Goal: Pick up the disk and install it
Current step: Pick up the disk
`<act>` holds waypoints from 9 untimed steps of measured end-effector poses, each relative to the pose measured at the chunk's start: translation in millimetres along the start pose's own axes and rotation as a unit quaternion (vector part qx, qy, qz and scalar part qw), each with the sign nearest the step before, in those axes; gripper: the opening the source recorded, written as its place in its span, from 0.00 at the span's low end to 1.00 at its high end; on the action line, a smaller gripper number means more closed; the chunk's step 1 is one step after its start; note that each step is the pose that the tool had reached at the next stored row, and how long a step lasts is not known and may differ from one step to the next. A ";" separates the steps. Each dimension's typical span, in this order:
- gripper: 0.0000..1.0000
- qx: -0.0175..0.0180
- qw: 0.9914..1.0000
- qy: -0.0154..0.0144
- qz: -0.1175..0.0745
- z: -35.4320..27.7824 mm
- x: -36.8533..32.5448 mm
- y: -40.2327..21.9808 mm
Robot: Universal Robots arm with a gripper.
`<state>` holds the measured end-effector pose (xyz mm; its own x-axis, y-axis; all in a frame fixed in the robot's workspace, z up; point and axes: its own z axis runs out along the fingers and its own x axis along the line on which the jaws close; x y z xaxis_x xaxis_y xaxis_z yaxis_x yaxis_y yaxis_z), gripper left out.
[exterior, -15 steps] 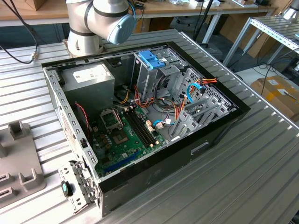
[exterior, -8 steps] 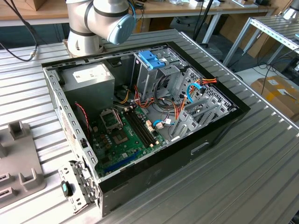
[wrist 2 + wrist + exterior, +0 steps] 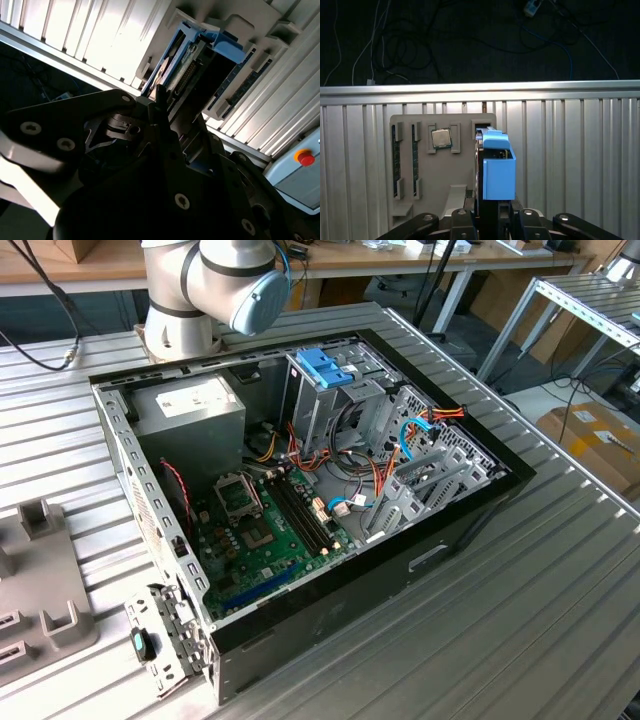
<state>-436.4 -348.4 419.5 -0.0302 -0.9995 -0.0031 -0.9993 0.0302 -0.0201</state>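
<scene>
Setting: robotics lab or electronics-assembly workshop. Evidence: ribbed aluminium worktable; robot arm base standing on it; opened desktop computer case, motherboard exposed; grey parts fixture; wooden workbenches behind; cardboard box on floor; loose cables; red stop button.

Matt ribbed alu table; disk w/ smooth blue plastic rail.

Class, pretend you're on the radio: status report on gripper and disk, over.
Gripper at the disk. Disk held in the air above grey holder. Computer case lies open.
</scene>
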 end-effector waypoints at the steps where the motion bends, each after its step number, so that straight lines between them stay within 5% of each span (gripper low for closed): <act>1: 0.35 0.000 1.000 0.000 0.000 0.0 0.0 0.0; 9: 0.35 0.000 1.000 0.000 0.000 -4.9 0.0 -0.1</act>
<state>-436.4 -348.4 424.4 -0.0302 -0.9995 -0.0028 -0.9993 0.0303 -0.0201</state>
